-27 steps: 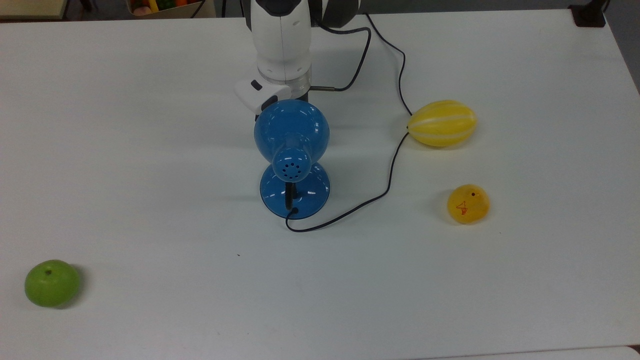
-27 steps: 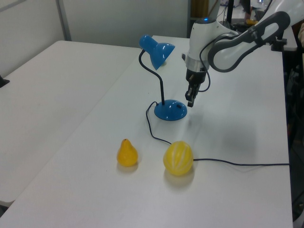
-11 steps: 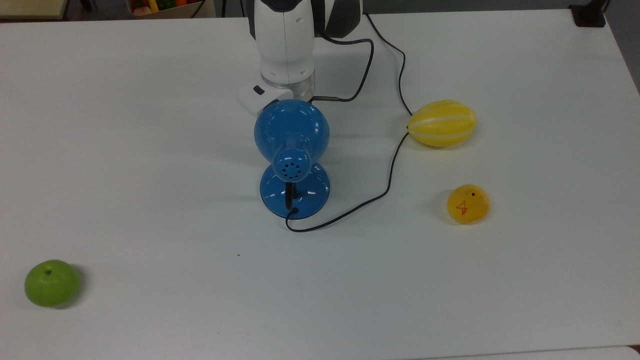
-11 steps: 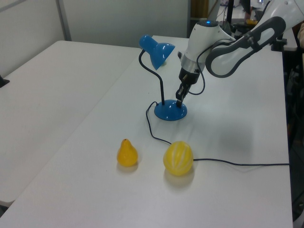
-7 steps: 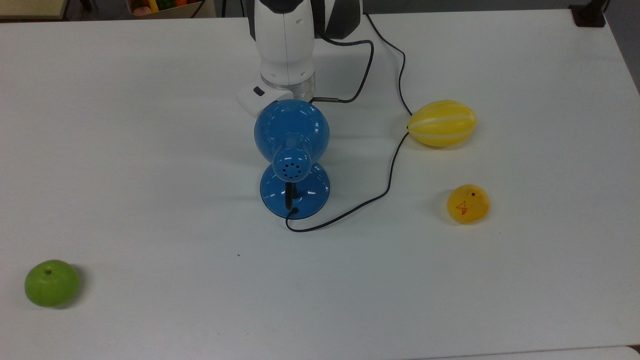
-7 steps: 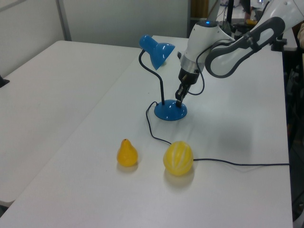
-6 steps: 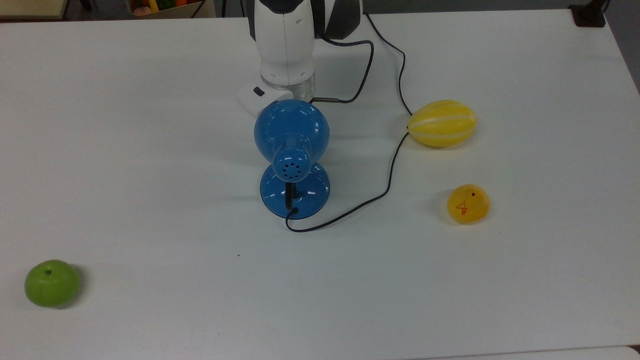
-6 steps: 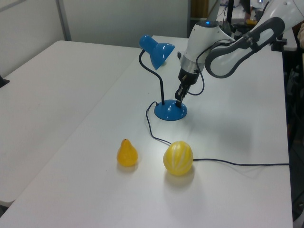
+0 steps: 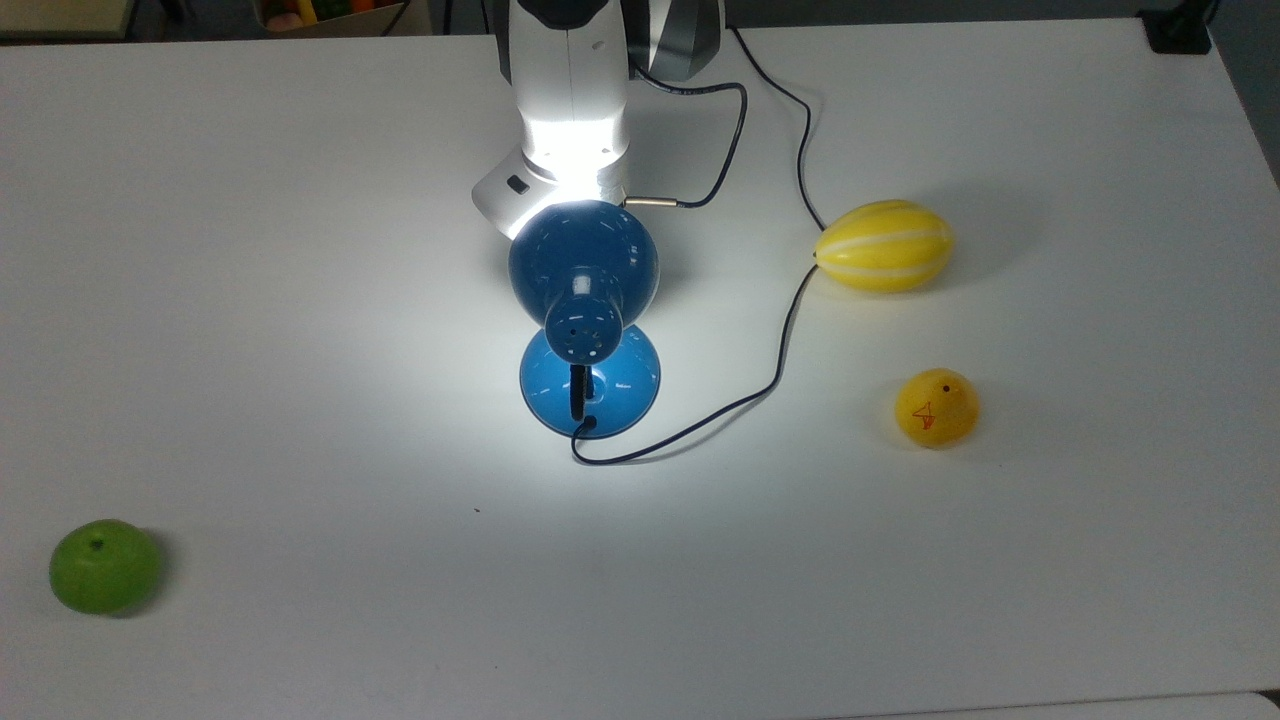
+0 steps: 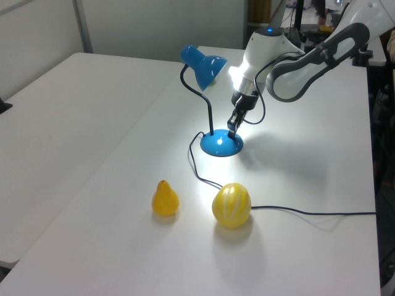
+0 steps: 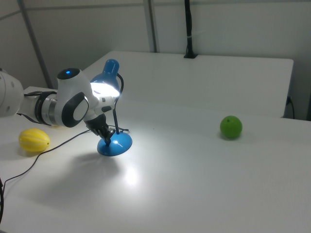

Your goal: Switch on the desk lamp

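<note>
Pressing on the round base of the lit desk lamp (image 10: 220, 143), the gripper (image 10: 233, 127) holds nothing; its fingers are shut. Switching step looks complete; next, lift clear.

**A robot lab set up for tabletop trials**

We see a lab or test room, not a home. A white robot arm (image 10: 290, 55) reaches over a plain white table (image 9: 300, 620), and a second white table (image 10: 62, 111) stands beside it. Bare grey partition walls (image 11: 218, 29) on metal posts close the space. Toy fruit is scattered about: a green apple (image 9: 103, 566), a yellow melon (image 9: 884, 246).
</note>
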